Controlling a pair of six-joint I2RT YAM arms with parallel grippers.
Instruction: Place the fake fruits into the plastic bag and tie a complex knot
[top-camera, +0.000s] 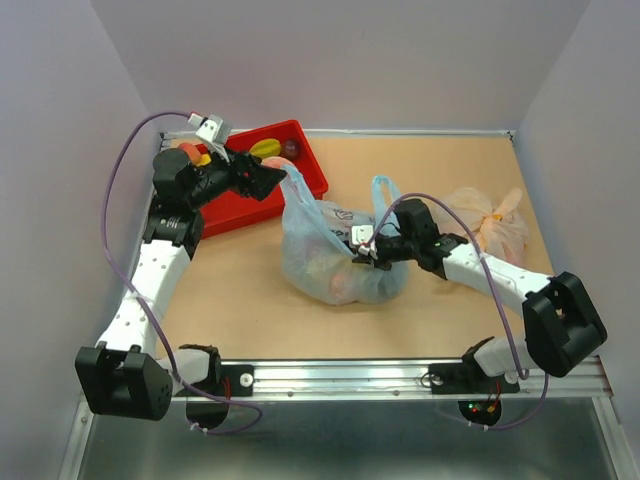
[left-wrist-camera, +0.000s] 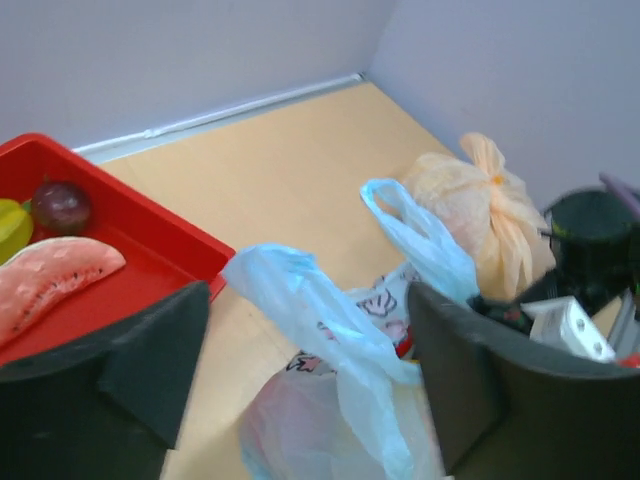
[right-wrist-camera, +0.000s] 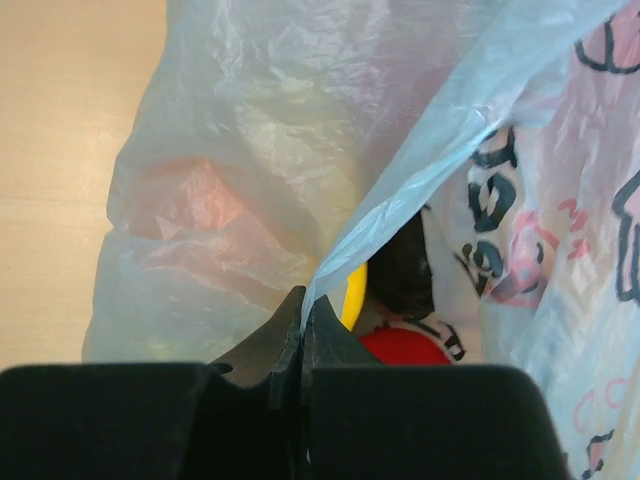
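Observation:
The light-blue plastic bag (top-camera: 335, 262) sits mid-table with fake fruits inside and both handle loops standing loose; no knot shows. My left gripper (top-camera: 272, 180) is open, and its jaws are short of the left handle loop (left-wrist-camera: 300, 300). The other loop (left-wrist-camera: 420, 228) stands beyond it. My right gripper (top-camera: 360, 246) is shut on the bag's rim film (right-wrist-camera: 400, 190). Behind that film I see a yellow banana (right-wrist-camera: 352, 290), a dark plum (right-wrist-camera: 405, 270) and a red piece (right-wrist-camera: 405, 346). A plum (left-wrist-camera: 60, 205), a pink melon slice (left-wrist-camera: 55, 285) and a starfruit (left-wrist-camera: 10, 228) lie in the tray.
The red tray (top-camera: 300, 165) stands at the back left, just behind my left gripper. A tied pale orange bag (top-camera: 492, 225) lies at the right, beside my right arm. Grey walls enclose the table on three sides.

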